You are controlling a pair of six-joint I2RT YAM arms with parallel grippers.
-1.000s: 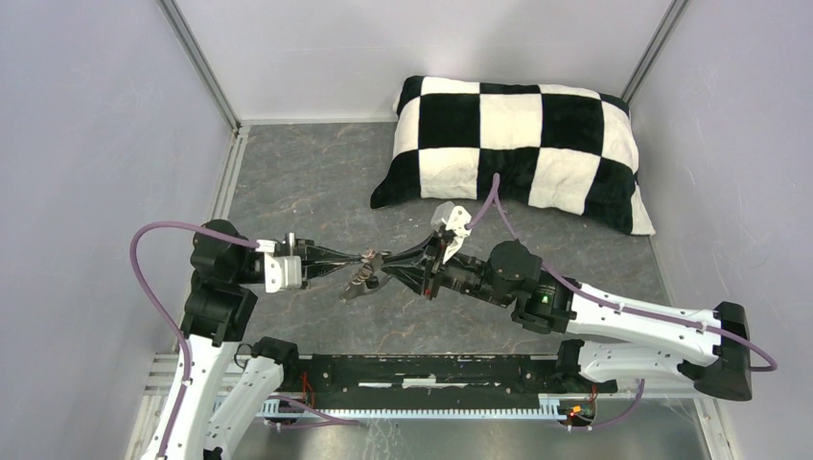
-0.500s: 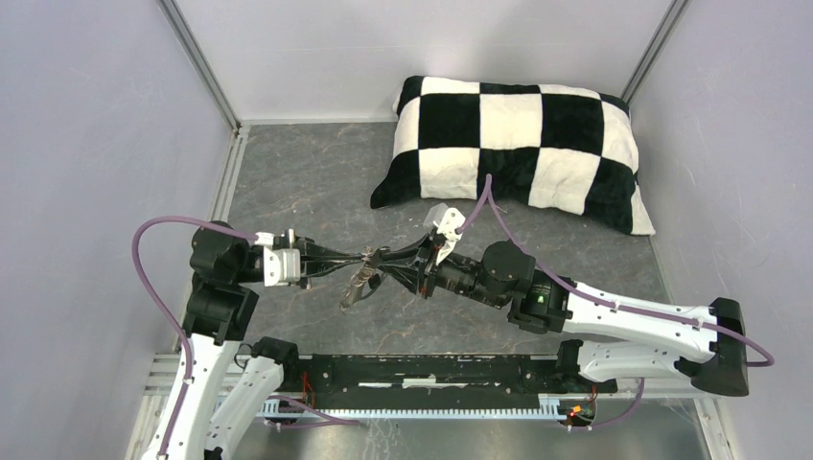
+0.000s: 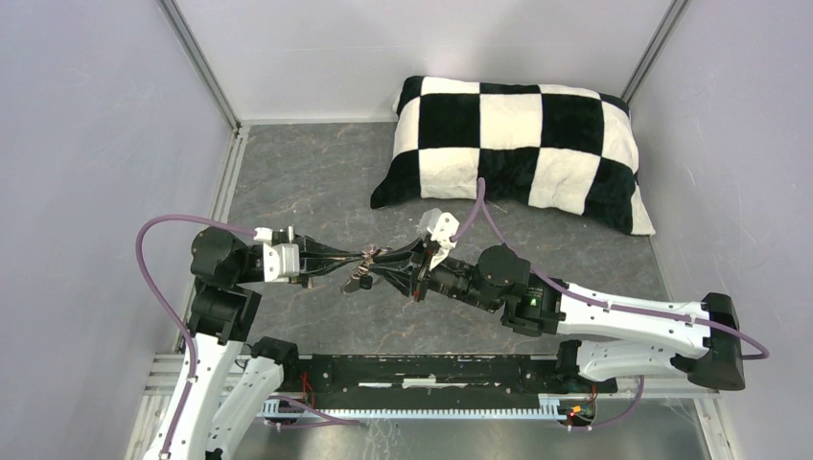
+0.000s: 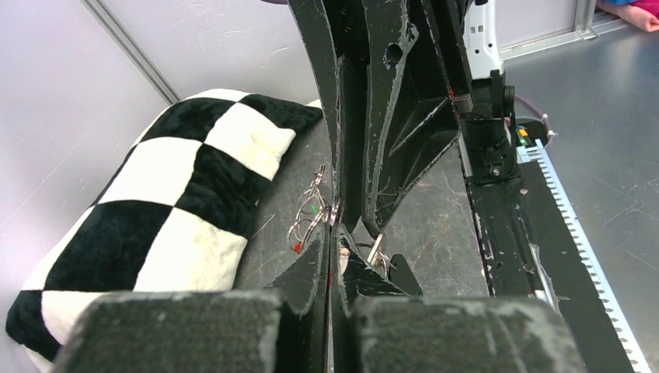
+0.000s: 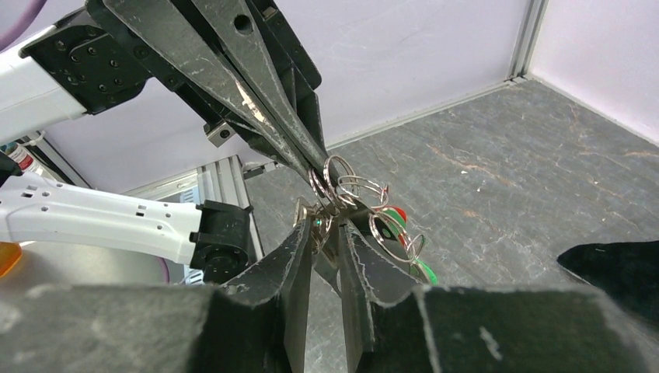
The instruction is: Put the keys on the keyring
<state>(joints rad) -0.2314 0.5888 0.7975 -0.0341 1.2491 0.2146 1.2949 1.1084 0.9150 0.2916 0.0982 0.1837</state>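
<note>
The room has pale purple walls (image 3: 96, 115) and shiny metal posts in the corners. The table (image 3: 307, 182) is dark grey with light streaks, like stone. A black-and-white checked pillow (image 3: 518, 134) lies at the back, on the right side.

Two arms meet tip to tip in the middle, up in the air above the table. The left gripper (image 5: 317, 167) is squeezed tight and pinches a thin wire ring of the bunch of keys (image 5: 353, 190). The right gripper (image 5: 326, 229) has its fingers close together, with a small bit of metal from the bunch between them. A red tag (image 5: 395, 215) and a green tag (image 5: 423, 272) hang from the rings beside it.

From above, the keyring (image 3: 357, 281) shows as a small grey-brown piece hanging just under the tips. It does not touch the table.
</note>
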